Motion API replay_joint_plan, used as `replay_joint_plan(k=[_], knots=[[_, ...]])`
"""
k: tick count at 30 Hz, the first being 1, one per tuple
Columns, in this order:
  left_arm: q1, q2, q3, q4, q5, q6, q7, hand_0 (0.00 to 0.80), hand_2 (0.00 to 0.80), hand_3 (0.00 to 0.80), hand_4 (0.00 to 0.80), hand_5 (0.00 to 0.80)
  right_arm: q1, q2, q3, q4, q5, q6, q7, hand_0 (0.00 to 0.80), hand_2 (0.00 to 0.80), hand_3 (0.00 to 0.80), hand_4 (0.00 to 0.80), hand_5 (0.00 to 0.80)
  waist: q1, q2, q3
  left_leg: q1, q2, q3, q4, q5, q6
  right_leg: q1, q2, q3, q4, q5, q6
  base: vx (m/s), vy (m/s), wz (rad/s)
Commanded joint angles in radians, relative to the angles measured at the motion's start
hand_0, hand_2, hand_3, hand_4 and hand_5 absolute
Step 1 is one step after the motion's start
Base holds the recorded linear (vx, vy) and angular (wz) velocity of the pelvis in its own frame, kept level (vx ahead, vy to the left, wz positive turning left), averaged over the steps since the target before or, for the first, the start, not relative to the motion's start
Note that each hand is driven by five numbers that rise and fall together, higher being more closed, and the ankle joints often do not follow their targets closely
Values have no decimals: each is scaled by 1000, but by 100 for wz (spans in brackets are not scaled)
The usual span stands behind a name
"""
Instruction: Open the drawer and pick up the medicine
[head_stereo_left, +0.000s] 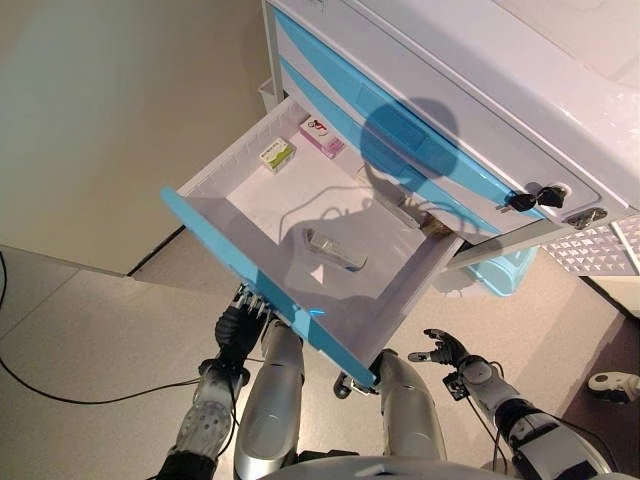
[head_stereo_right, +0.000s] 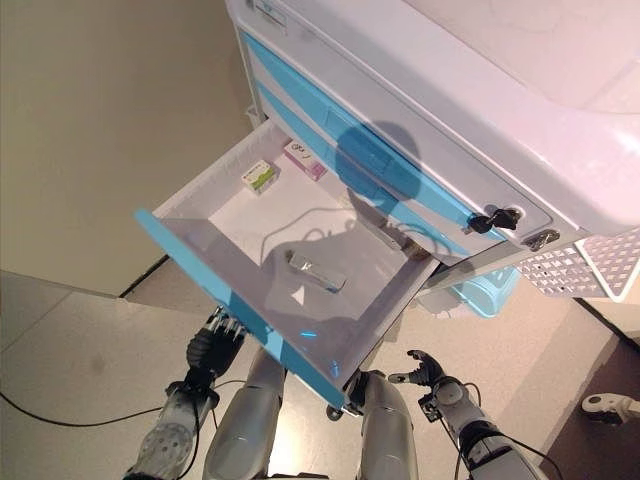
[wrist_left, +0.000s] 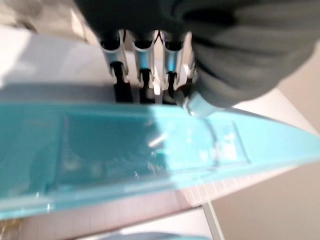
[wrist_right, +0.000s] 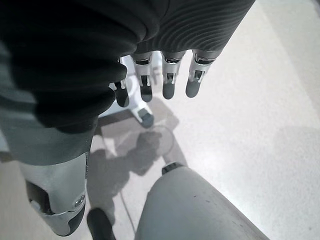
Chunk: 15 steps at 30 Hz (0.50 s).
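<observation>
The blue-fronted drawer (head_stereo_left: 265, 290) of the white cabinet (head_stereo_left: 450, 90) stands pulled far out. In it lie a green-and-white medicine box (head_stereo_left: 277, 154), a pink box (head_stereo_left: 322, 137) at the back and a silvery pack (head_stereo_left: 335, 250) near the front. My left hand (head_stereo_left: 238, 325) is below the drawer's front edge. In the left wrist view its fingers (wrist_left: 142, 70) reach behind the blue front (wrist_left: 125, 150) and the thumb lies on it. My right hand (head_stereo_left: 445, 350) hangs open and empty, low and to the right of the drawer, over the floor (wrist_right: 240, 130).
Two more blue drawers are shut above the open one. A key (head_stereo_left: 530, 198) sticks in the cabinet's lock. A white perforated basket (head_stereo_left: 600, 245) and a pale blue bin (head_stereo_left: 500, 270) hang at the cabinet's right side. A beige wall (head_stereo_left: 110, 120) stands on the left.
</observation>
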Motion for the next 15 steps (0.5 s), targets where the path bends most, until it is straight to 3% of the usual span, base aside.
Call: replay_joint_plan(k=[1, 4, 9, 10, 11, 15], knots=[[65, 3, -30, -23, 14, 30, -14, 800, 800, 800, 800, 800, 26, -70, 6, 25, -29, 12, -9, 0, 0, 0, 0, 0, -18, 34, -39, -28, -43, 40, 95, -77, 56, -13, 0, 15, -96, 122, 64, -4, 20, 6], [72, 18, -67, 31, 49, 67, -21, 800, 800, 800, 800, 800, 22, -56, 11, 18, -29, 16, -15, 0, 0, 0, 0, 0, -28, 45, -47, -19, -43, 45, 87, -76, 59, -7, -1, 25, -108, 127, 65, 11, 29, 6], [66, 0, -61, 106, 52, 67, -10, 775, 775, 775, 775, 775, 20, -44, 11, 20, -22, 19, -24, 0, 0, 0, 0, 0, -38, 41, -49, -13, -47, 57, 89, -82, 64, -2, -2, 37, -116, 133, 69, 8, 7, -1], [65, -6, -52, 136, 50, 59, 1, 464, 464, 464, 464, 464, 25, -43, 10, 18, -19, 19, -25, 0, 0, 0, 0, 0, -41, 40, -49, -10, -46, 58, 90, -85, 66, 0, -3, 40, -116, 131, 70, 40, 28, -3], [64, -13, -40, 166, 48, 50, 13, 0, 0, 0, 0, 0, 29, -42, 8, 18, -18, 19, -30, 0, 0, 0, 0, 0, -43, 39, -50, -5, -45, 61, 90, -87, 67, 1, -3, 45, -114, 129, 70, 61, 43, -4], [52, -31, 14, 253, 49, 3, 45, 0, 0, 0, 0, 0, 40, -42, -5, 22, -11, 18, -43, 0, 0, 0, 0, 0, -52, 35, -46, 13, -46, 71, 88, -99, 77, 15, -4, 63, -123, 135, 74, 38, 31, -6]])
